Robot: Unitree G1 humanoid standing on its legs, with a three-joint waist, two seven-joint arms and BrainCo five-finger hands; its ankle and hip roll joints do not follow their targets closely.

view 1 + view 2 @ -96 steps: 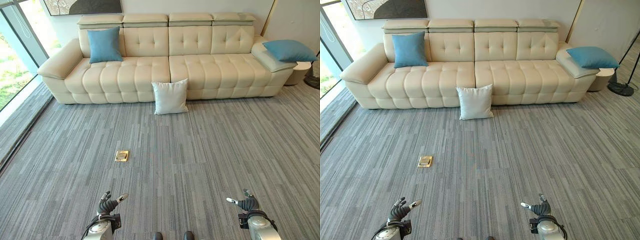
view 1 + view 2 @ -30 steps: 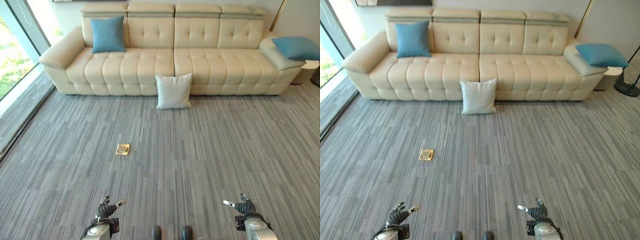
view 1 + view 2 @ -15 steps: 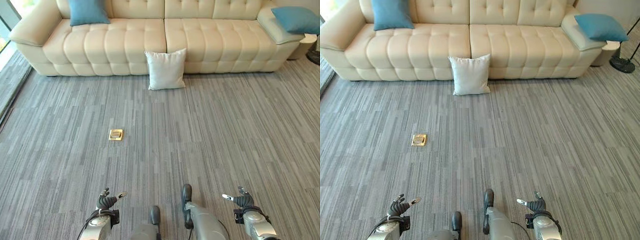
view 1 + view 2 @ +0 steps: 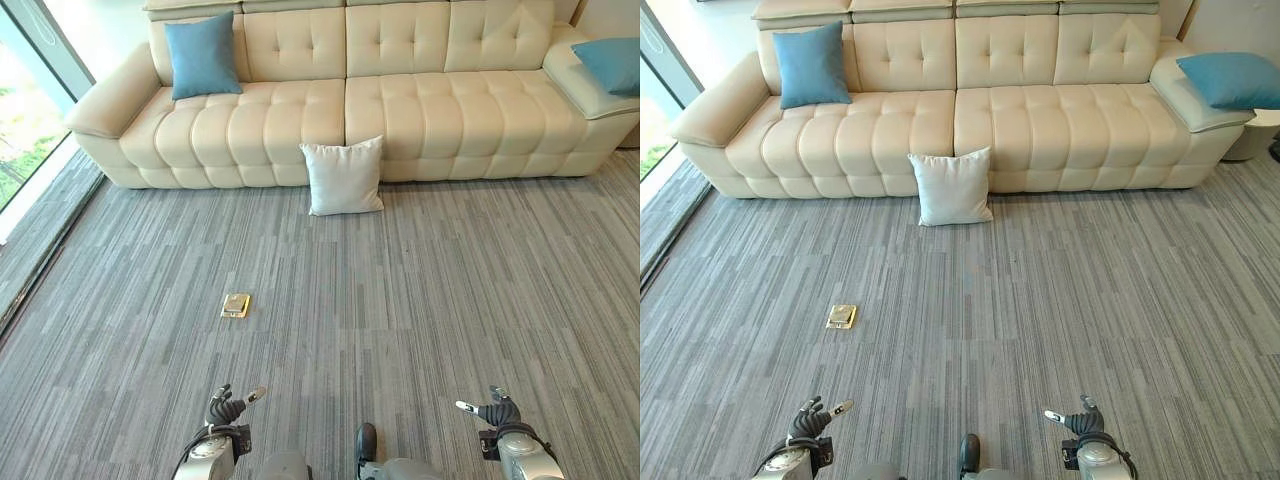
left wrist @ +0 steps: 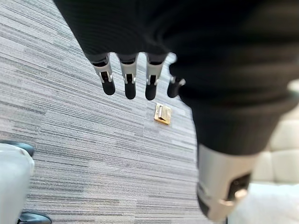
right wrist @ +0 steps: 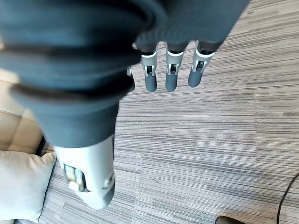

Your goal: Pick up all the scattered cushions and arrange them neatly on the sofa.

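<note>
Grey carpet (image 4: 420,300) | cream sofa (image 4: 400,110) | white cushion (image 4: 343,177) against it | both hands relaxed, empty

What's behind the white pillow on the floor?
The white pillow stands on the carpet and leans against the front of the cream sofa. Behind it is the sofa's base, where the two seat halves meet. That part is covered.

I see grey striped carpet (image 4: 420,290) across the floor, bearing a cream sofa (image 4: 400,110) along its far edge. A white cushion (image 4: 343,177) stands on the carpet, leaning against the sofa front (near the middle seam). A small brass floor plate (image 4: 236,305) sits in the carpet, well apart from the cushion, nearer my left side.
</note>
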